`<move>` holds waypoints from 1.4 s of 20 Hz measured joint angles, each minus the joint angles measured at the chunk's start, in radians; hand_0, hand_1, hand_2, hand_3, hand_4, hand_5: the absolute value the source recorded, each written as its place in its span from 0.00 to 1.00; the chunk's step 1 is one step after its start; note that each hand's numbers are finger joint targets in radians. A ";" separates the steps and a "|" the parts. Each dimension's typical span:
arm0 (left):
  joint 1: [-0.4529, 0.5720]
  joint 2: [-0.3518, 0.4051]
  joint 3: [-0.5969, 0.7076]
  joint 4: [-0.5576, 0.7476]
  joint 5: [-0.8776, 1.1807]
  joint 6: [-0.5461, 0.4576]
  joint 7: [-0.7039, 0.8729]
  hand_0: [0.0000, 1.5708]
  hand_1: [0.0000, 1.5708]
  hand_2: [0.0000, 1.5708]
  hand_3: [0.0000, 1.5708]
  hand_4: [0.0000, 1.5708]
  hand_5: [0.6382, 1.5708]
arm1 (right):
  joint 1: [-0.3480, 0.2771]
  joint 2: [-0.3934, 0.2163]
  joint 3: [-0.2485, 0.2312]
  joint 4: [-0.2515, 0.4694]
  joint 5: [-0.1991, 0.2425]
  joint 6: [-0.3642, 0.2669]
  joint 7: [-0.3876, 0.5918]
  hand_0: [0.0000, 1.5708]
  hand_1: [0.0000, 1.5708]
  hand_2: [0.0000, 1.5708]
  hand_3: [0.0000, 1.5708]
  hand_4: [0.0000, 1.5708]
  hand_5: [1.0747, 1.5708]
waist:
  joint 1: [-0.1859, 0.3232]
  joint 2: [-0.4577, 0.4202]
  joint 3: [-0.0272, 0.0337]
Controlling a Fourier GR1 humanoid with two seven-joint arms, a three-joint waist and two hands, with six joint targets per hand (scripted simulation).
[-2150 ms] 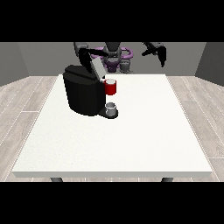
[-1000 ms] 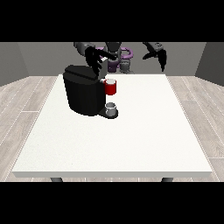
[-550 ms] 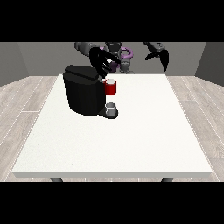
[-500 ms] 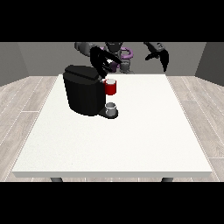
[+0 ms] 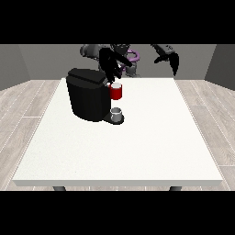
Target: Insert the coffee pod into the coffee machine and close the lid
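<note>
The black coffee machine stands on the white table, left of the middle. A red thing at the machine sits at its front right, just under the top. Below it, a small grey thing rests on the machine's base. The hand at the view's left hangs just above the machine's top right corner and the red thing. The hand at the view's right is raised beyond the table's far right edge, fingers relaxed and drooping, holding nothing.
The robot's torso, with a purple part, stands behind the table's far edge. The wide white tabletop stretches in front of and to the right of the machine.
The hand at the view's left has come forward and to the right, from behind the machine to above its top right corner. The hand at the view's right has stayed in about the same place.
</note>
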 measured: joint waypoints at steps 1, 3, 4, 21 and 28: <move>-0.009 -0.002 -0.003 0.000 0.002 -0.004 0.000 0.00 0.00 0.00 0.00 0.16 1.00 | -0.008 -0.012 -0.007 -0.012 0.003 0.003 0.016 0.00 0.00 0.00 0.00 0.00 1.00 | 0.011 0.009 0.0001; -0.020 -0.002 -0.008 0.002 0.005 -0.014 -0.007 0.00 0.00 0.00 0.00 0.14 1.00 | -0.014 -0.034 -0.014 -0.039 0.011 0.014 0.051 0.00 0.00 0.00 0.00 0.00 1.00 | 0.036 0.029 0.0008; -0.028 -0.005 -0.015 0.003 0.003 -0.015 -0.009 0.00 0.00 0.00 0.00 0.13 1.00 | -0.020 -0.046 -0.017 -0.050 0.017 0.022 0.063 0.00 0.00 0.00 0.00 0.00 1.00 | 0.048 0.038 0.0018; -0.105 -0.032 -0.082 -0.083 -0.016 -0.020 0.040 0.00 0.00 0.00 0.00 0.17 1.00 | -0.251 0.099 0.017 0.070 -0.028 0.000 -0.322 0.00 0.00 0.00 0.00 0.00 1.00 | 0.162 0.150 -0.0400; -0.030 -0.005 -0.031 -0.062 0.017 -0.029 0.040 0.00 0.00 0.00 0.00 0.17 1.00 | -0.184 0.220 0.087 0.073 -0.035 0.002 -0.442 0.00 0.00 0.00 0.00 0.12 1.00 | 0.078 0.066 -0.0406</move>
